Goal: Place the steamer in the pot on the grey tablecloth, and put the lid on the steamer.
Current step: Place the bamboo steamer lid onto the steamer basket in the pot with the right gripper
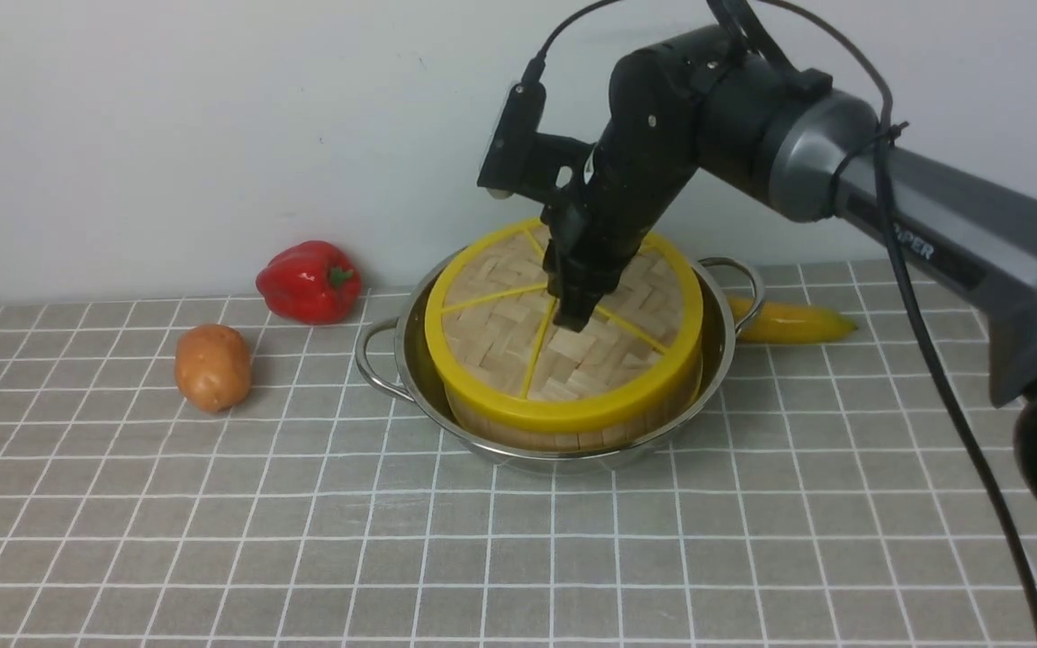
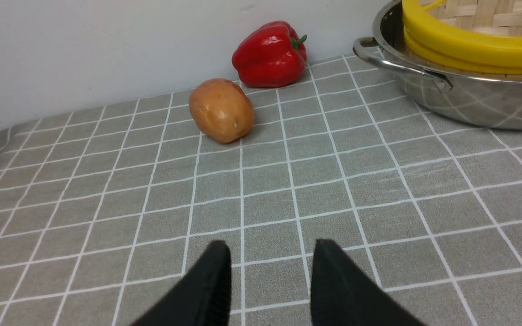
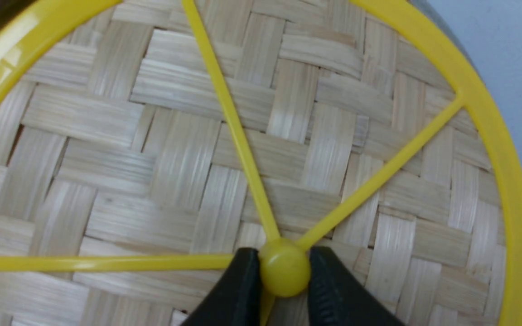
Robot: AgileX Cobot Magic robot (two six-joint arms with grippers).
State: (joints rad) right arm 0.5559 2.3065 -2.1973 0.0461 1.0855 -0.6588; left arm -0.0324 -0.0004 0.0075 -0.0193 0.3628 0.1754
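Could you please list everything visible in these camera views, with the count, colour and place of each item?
pot: one, shiny steel, centre of the tablecloth
steamer: one, bamboo with yellow rims, inside the pot
lid: one, woven bamboo with yellow rim and spokes, on top of the steamer
red bell pepper: one, red, by the wall, left of the pot
potato: one, brown, in front of the pepper
banana: one, yellow, behind the pot's right handle
grey tablecloth: one, grey with white grid, under everything
left end effector: one, black, open, over bare cloth
right end effector: one, black, either side of the lid's knob
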